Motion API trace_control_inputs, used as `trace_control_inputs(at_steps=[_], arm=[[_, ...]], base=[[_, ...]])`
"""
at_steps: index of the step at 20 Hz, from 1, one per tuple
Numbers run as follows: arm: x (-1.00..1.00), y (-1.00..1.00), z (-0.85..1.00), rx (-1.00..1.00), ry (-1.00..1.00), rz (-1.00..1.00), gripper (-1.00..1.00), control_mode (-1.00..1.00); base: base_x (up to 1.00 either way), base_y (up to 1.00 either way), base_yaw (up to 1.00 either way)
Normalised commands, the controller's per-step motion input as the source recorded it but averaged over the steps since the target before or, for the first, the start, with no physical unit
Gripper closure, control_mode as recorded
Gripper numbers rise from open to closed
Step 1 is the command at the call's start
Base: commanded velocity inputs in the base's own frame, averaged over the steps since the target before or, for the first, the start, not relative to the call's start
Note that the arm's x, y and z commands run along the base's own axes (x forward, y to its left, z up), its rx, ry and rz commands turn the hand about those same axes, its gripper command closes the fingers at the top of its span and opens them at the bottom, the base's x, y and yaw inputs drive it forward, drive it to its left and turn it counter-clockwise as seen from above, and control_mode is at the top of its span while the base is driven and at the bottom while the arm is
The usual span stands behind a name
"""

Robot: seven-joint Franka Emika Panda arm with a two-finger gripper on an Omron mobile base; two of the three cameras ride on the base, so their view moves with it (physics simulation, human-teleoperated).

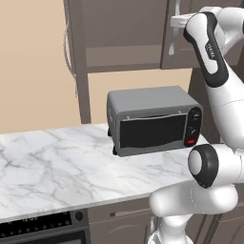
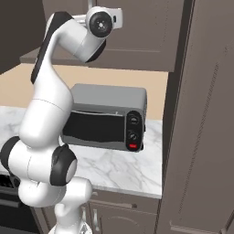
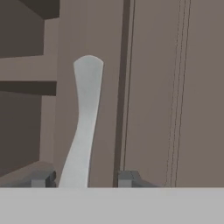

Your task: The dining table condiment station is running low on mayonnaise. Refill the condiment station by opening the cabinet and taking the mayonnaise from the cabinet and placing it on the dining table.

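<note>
Fingertips [image 3: 43, 178] sit at the bottom of the hand view, one on each side of the cabinet handle [image 3: 85, 122], a long curved silver bar running up the door panel. Gripper [image 3: 85, 179] straddles that handle, jaws partly open, gap a bit wider than the bar; no clear contact visible on either tip, so I judge it is closing in for a grasp, not gripping yet. Nothing held.

Hand is raised high because the handle sits on the cabinet [image 1: 121, 33], the dark grey-brown wall unit above the counter. In the left base view the arm [image 1: 209, 52] reaches up to the top right, toward the door edge; the right base view shows the wrist [image 2: 101, 22] up against the upper cabinet front. Door looks closed or barely cracked: a dark opening with a shelf edge shows to the left of the handle in the hand view, can't tell which compartment that is.

Mayonnaise: presumably inside the cabinet, hidden behind the door. Dining table: elsewhere, the base faces the wall side.

Below the arm, a grey toaster oven [image 1: 153, 121] stands on the marble counter [image 1: 57, 162], well clear of the gripper. Step in hand, by my reading: grab handle, pull door open.
</note>
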Motion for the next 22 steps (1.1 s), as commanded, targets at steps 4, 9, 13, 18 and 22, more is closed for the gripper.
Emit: trace_control_inputs(at_steps=[4, 9, 13, 18, 22], arm=[[0.54, 0.02, -0.23, 0.00, 0.00, 0.00, 1.00, -1.00], [0.59, 0.23, -0.22, 0.00, 0.02, 0.00, 1.00, -1.00], [0.61, 0.32, -0.19, 0.00, 0.03, 0.00, 1.00, -1.00], [0.45, 0.17, -0.16, 0.00, 0.00, 0.00, 1.00, -1.00], [0.43, 0.20, -0.18, 0.00, 0.00, 0.00, 1.00, -1.00]], base=[[0.00, 0.00, 0.00], [0.00, 0.00, 0.00], [0.00, 0.00, 0.00], [0.00, 0.00, 0.00], [0.00, 0.00, 0.00]])
